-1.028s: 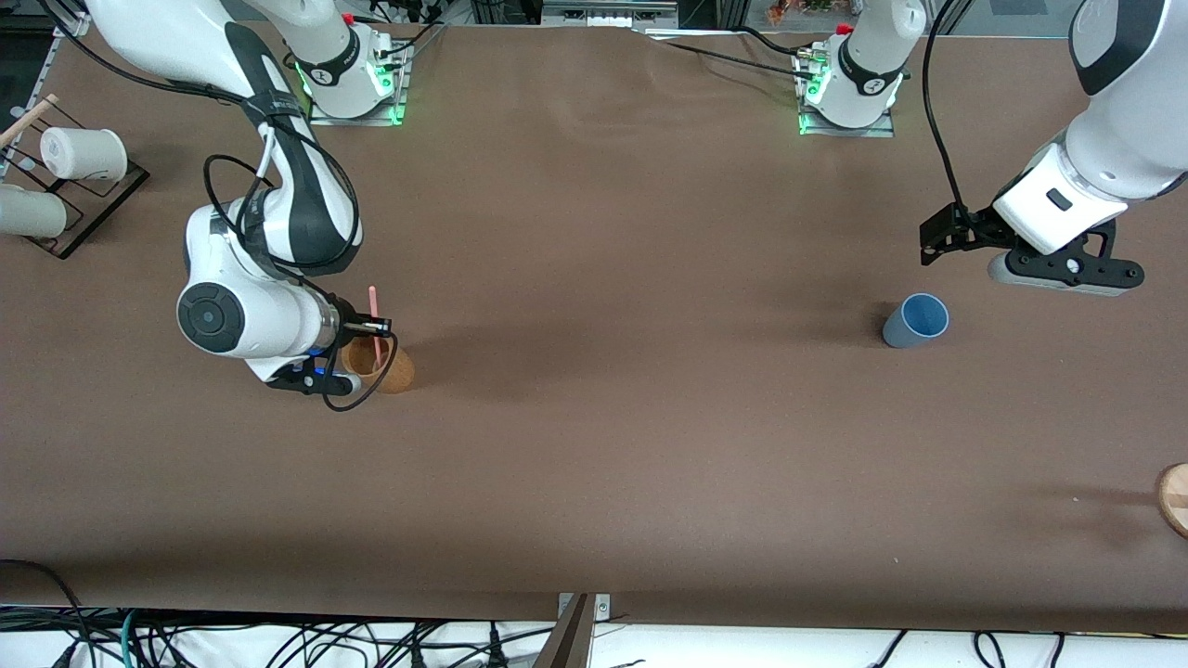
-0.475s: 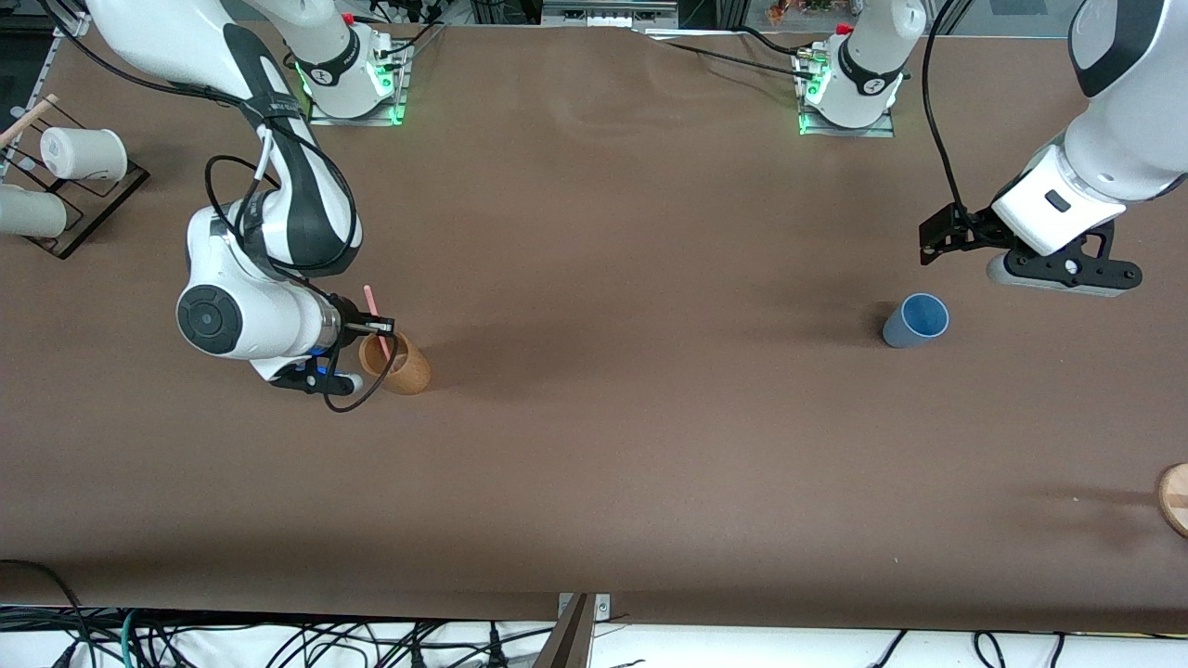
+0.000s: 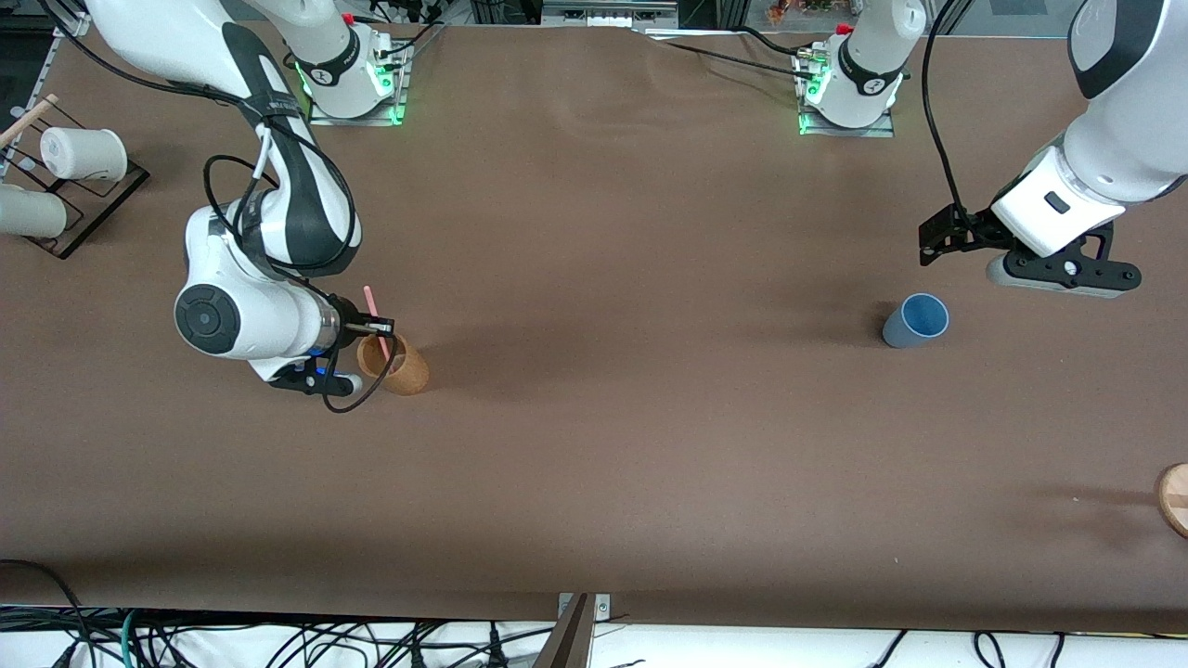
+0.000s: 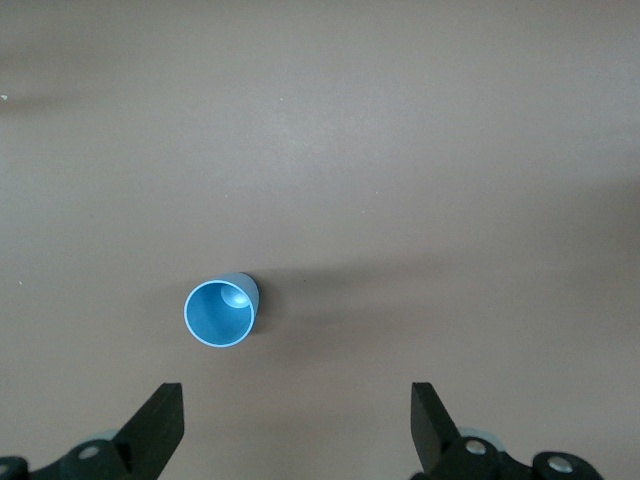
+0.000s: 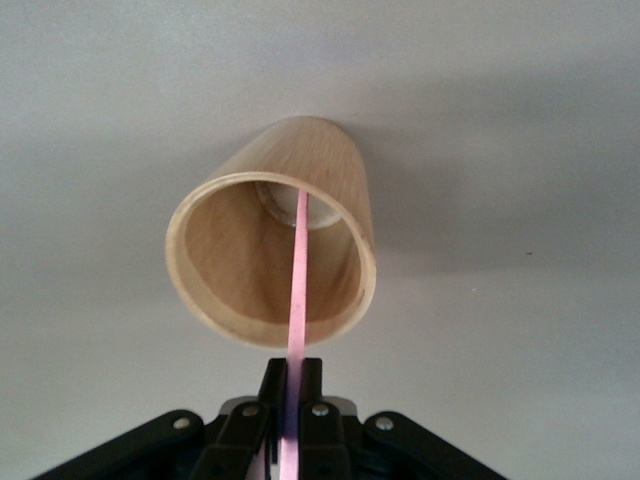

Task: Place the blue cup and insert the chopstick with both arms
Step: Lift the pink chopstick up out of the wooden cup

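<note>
The blue cup (image 3: 915, 321) stands upright on the brown table toward the left arm's end; it also shows in the left wrist view (image 4: 221, 311). My left gripper (image 3: 1065, 270) hangs open and empty above the table beside the cup, its fingertips (image 4: 160, 425) spread wide. My right gripper (image 3: 375, 327) is shut on the pink chopstick (image 3: 375, 325) over a tan-brown cup (image 3: 394, 365) toward the right arm's end. In the right wrist view the chopstick (image 5: 298, 290) runs from the gripper (image 5: 292, 385) down into the tan-brown cup (image 5: 275, 262), its tip at the bottom.
A black wire rack (image 3: 70, 209) with white cups (image 3: 82, 153) stands at the table's edge at the right arm's end. A round wooden piece (image 3: 1175, 497) shows at the left arm's end, nearer the front camera.
The right gripper shifted with the chopstick and the tan-brown cup moved slightly toward the table's middle, still standing upright. The left arm has barely moved.
</note>
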Action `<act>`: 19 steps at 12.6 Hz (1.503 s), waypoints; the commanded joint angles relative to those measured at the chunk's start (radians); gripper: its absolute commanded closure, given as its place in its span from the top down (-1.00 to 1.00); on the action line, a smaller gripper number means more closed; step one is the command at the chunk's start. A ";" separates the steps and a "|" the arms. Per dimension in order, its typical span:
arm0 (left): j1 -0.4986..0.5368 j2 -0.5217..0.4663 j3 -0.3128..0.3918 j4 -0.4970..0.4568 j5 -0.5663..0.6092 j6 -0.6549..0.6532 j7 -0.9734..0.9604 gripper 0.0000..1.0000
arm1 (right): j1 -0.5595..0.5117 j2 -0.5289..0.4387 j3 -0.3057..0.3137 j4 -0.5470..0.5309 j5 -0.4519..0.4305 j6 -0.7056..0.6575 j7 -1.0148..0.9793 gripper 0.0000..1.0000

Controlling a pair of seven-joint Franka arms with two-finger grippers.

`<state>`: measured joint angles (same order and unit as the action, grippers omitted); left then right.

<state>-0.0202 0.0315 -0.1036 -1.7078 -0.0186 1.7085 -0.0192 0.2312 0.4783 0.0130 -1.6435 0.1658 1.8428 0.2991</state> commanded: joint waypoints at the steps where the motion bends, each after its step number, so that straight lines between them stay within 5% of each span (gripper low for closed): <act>1: -0.003 0.013 -0.001 0.031 0.028 -0.021 -0.008 1.00 | -0.001 -0.046 -0.001 0.059 0.017 -0.123 -0.006 -0.99; 8: 0.002 0.015 -0.001 0.036 0.029 -0.023 -0.004 1.00 | -0.006 -0.236 -0.001 0.156 0.020 -0.463 -0.008 -0.99; 11: 0.005 0.018 0.001 0.034 0.028 -0.023 -0.005 1.00 | -0.004 -0.247 -0.004 0.235 0.052 -0.556 -0.006 -0.99; 19: 0.006 0.028 0.004 0.036 0.026 -0.021 -0.001 1.00 | -0.010 -0.263 -0.005 0.245 0.055 -0.559 -0.006 -0.99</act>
<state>-0.0157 0.0479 -0.0994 -1.7024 -0.0185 1.7082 -0.0191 0.2264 0.2185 0.0076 -1.4179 0.2003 1.2997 0.2983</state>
